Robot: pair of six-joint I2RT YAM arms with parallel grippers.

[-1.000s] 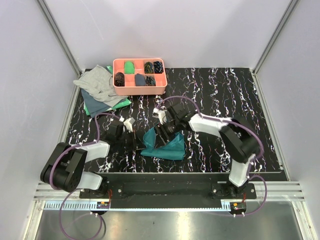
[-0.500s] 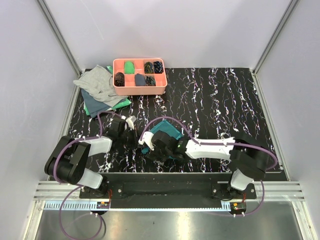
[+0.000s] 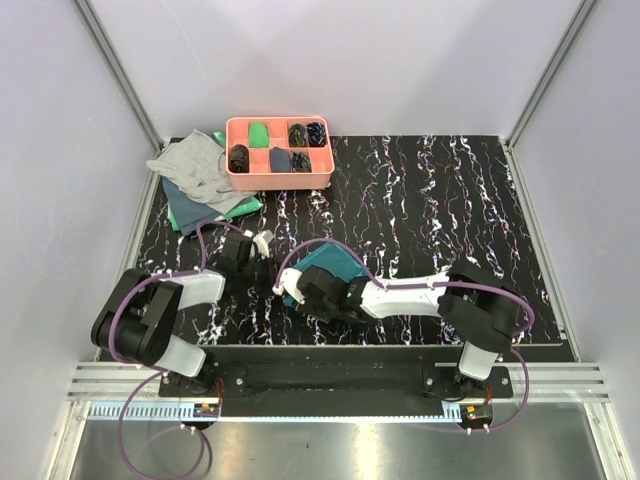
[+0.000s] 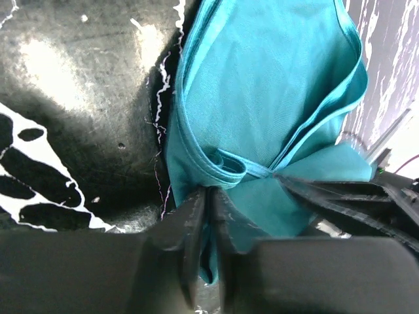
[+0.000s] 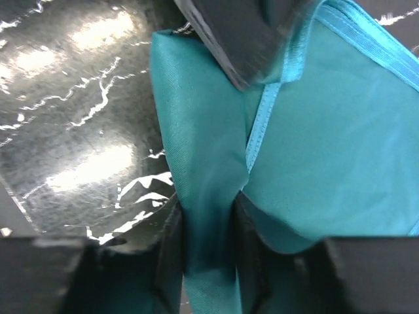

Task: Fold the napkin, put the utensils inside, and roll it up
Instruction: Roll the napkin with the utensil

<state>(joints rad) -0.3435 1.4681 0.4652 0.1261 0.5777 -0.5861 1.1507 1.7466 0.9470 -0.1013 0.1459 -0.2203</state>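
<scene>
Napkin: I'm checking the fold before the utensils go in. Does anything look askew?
Yes. The napkin is bunched rather than folded flat: near the left gripper its hem curls into a loop and the layers gape, and the right gripper pinches a ridge of it.

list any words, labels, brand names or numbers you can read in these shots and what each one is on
No readable text in any view.
Salmon-pink plastic compartment tray: no label visible.
Teal fabric napkin: plain, no tag or print showing in either wrist view.
Black marbled tabletop: white veins only, no characters.
Small circuit board at the left arm base: any marking is too small to read.
</scene>
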